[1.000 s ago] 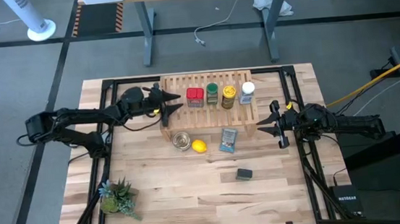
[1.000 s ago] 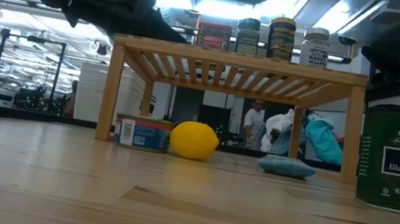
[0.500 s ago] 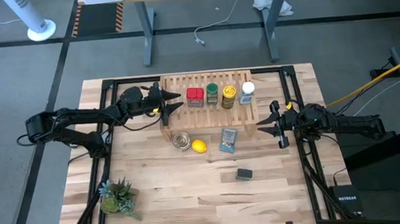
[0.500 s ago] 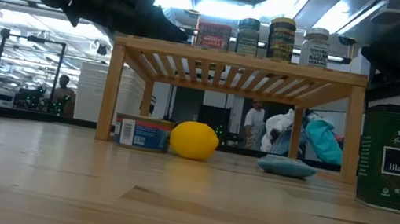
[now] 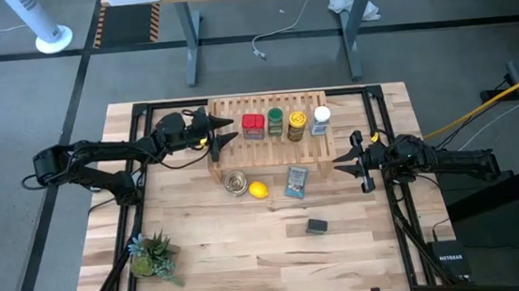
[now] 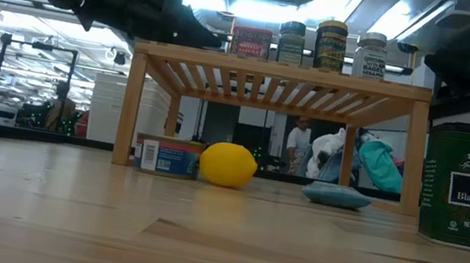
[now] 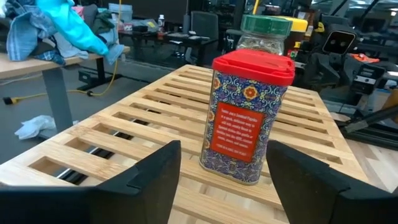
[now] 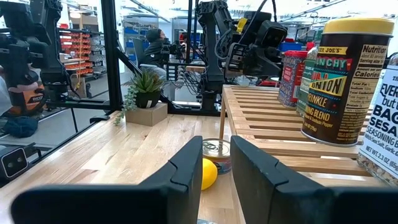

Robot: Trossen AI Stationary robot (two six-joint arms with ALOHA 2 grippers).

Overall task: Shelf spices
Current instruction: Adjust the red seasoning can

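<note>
Nearest the low camera, in front of the shelf [image 5: 269, 130], the dark green tin [image 5: 317, 226] sits alone on the tabletop [image 5: 212, 253]. Under the shelf's front edge lie a silver round tin [image 5: 235, 182], a lemon [image 5: 258, 190] and a blue packet [image 5: 296, 182]. On the shelf stand the red tin [image 7: 249, 118], green-lidded jar [image 5: 276, 120], yellow-lidded jar [image 5: 297, 123] and white-lidded jar [image 5: 320, 119]. The left gripper [image 5: 222, 134] reaches level over the shelf's left end, fingers parted, empty, just short of the red tin. The right gripper [image 5: 343, 164] hovers off the shelf's right end, fingers narrowly apart, empty.
</note>
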